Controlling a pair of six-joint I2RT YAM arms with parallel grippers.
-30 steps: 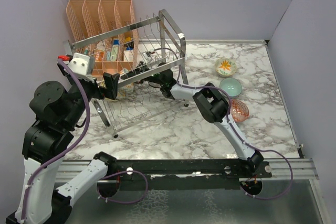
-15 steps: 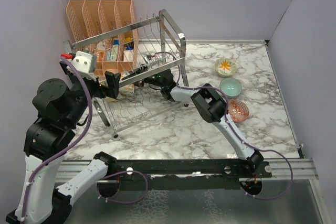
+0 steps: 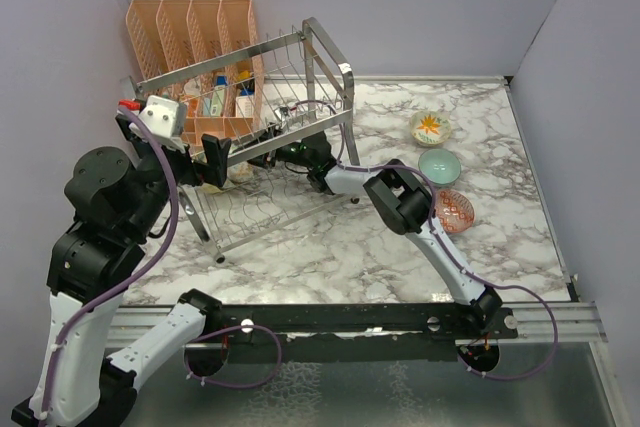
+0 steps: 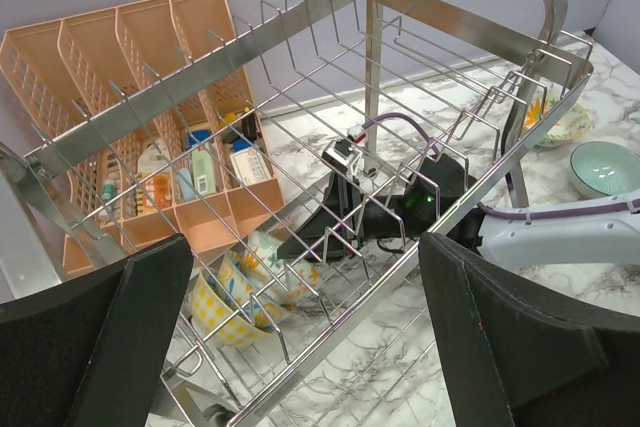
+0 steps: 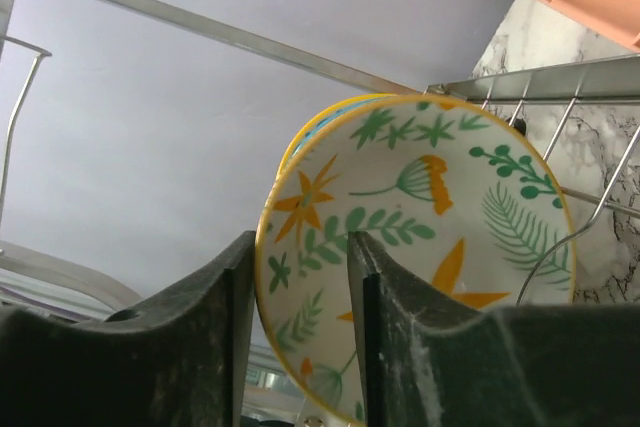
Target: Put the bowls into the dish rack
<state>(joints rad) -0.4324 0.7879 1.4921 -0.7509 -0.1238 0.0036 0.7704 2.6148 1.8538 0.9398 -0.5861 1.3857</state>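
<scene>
Green-leaf bowl (image 5: 400, 247) stands on edge in the lower tier of the rack (image 4: 150, 97), face toward the right gripper (image 5: 300, 237) and directly ahead of it. Fingers narrowly parted astride its rim; grip unconfirmed. Left gripper (image 4: 305, 242) wide open, empty, above the upper tier. Against the earlier frame, the right gripper sits slightly deeper.

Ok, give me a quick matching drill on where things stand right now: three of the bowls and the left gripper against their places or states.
Column one:
1. green-leaf bowl
2. orange-flower bowl
3. red-orange bowl
4. left gripper

Column two:
A. open, holding nothing
B. on the table, in front of the teal bowl
C. standing on edge in the dish rack
D. on the table, behind the teal bowl

Pairs: 1-C, 2-D, 3-B, 4-A
</scene>
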